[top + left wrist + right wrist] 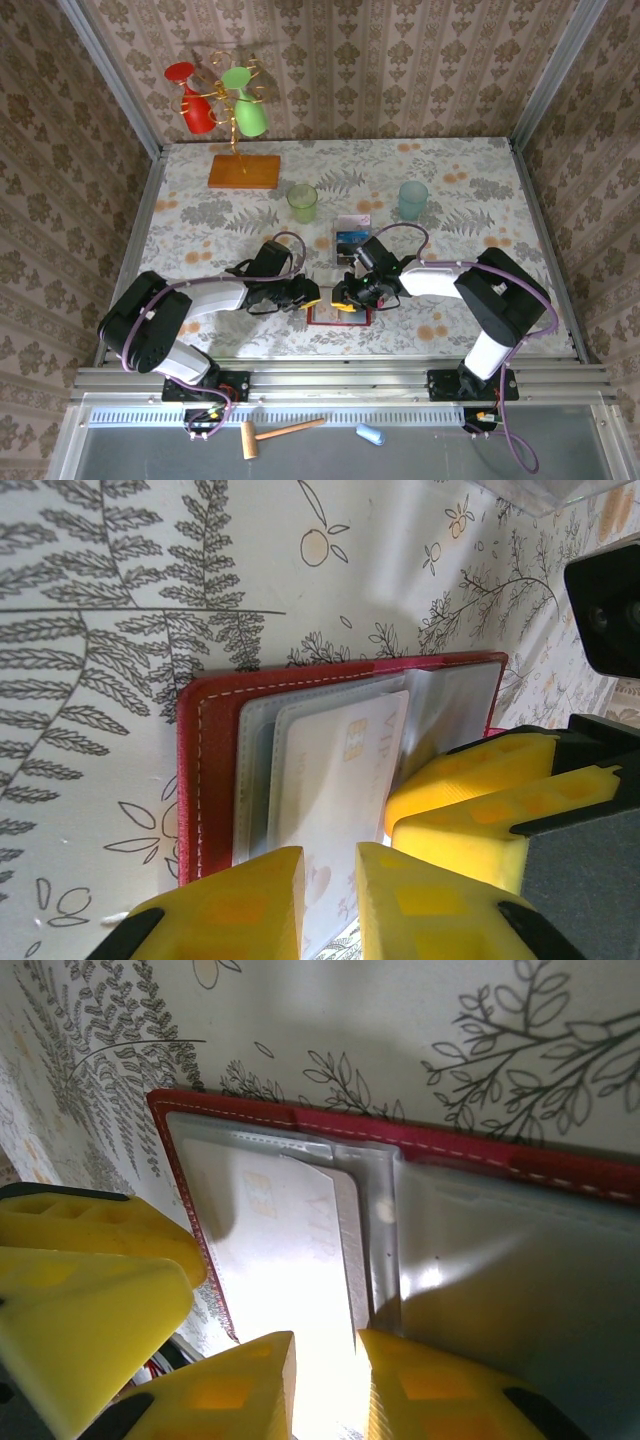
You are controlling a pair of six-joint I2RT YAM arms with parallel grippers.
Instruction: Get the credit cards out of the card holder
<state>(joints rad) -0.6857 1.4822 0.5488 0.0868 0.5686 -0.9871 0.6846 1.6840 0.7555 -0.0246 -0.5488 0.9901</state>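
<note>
The red card holder [336,319] lies open on the table between my two grippers. A pale credit card [340,770] sticks partway out of its grey inner pocket [255,760]. My left gripper [330,865] hovers over this card's near end, jaws a narrow gap apart, nothing pinched between them. My right gripper [326,1345] stands the same way over the pale card [285,1250], beside the red cover [480,1155]. The right fingers [470,800] sit close beside the left ones. A blue-dark card [350,243] and a pale pink card [357,221] lie on the table behind the holder.
A green cup [302,203] and a teal cup [412,200] stand upright behind the loose cards. At the back left a cup rack on an orange wooden base [244,171] holds a red and a green cup. A wooden mallet [280,432] lies below the table's front rail.
</note>
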